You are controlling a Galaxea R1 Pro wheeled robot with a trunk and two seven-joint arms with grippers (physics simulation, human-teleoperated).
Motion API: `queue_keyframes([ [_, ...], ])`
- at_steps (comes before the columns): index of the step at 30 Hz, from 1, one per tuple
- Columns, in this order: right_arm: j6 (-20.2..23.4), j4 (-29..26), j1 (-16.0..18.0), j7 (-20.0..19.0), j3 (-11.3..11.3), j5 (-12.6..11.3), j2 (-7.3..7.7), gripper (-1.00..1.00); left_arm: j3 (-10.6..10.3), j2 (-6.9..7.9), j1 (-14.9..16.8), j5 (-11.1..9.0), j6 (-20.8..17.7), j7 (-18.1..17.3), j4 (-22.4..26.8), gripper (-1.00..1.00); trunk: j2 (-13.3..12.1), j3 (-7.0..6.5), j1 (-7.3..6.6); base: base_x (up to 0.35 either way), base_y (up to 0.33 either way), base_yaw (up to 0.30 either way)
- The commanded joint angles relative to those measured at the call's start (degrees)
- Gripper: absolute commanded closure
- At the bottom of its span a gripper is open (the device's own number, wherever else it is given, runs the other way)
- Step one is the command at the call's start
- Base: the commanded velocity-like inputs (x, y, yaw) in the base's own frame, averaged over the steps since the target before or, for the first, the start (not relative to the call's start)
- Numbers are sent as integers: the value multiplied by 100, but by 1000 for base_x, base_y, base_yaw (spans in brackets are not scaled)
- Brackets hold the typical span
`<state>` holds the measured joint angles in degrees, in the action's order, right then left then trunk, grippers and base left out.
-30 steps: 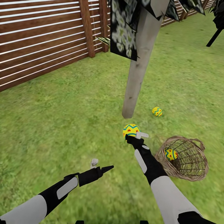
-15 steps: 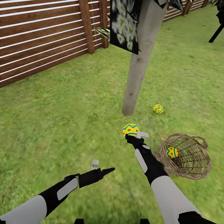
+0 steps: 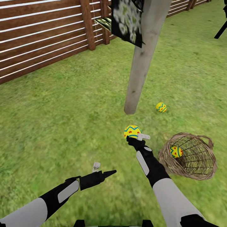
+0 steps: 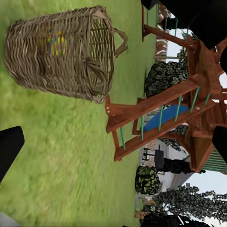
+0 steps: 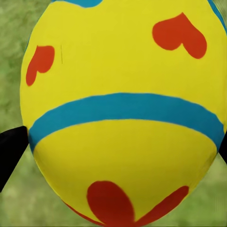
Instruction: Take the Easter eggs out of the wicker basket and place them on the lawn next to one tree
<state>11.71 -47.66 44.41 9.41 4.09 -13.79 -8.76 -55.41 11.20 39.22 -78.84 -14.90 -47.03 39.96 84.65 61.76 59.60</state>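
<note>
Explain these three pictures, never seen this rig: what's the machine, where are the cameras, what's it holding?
It is a simulated two-armed wheeled robot in a garden. The big picture comes from its head camera, looking down over both arms. The other two come from cameras near each gripper. The right gripper is shut on a yellow painted egg, which looms large in the right wrist view, just short of the pale tree trunk. A second egg lies on the grass beside the trunk. A third egg sits in the wicker basket, tipped on its side. The left gripper is open and empty.
</note>
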Motion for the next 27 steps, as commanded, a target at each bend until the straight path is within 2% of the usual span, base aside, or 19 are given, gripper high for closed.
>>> queue_keyframes([
  [1, 29, -8, -1, -43, 21, -53, 0, 100, -23, 5, 6, -61, -49, -8, 3, -100, 44, 31, 22, 0, 0, 0],
  [3, 38, 0, -2, -407, 21, -53, 2, 100, -23, 5, 6, -61, -48, -12, 3, -100, 124, 84, 66, 0, 0, 0],
  [5, 42, 1, -2, -523, 21, -53, 6, 100, -23, 1, 6, -61, -48, -14, 8, -100, 204, 138, 110, 0, 0, 0],
  [27, 51, 3, -2, -545, 22, -45, -3, 100, -23, -1, 6, -61, -48, -14, 38, -100, 1086, 726, 593, 0, 0, 0],
])
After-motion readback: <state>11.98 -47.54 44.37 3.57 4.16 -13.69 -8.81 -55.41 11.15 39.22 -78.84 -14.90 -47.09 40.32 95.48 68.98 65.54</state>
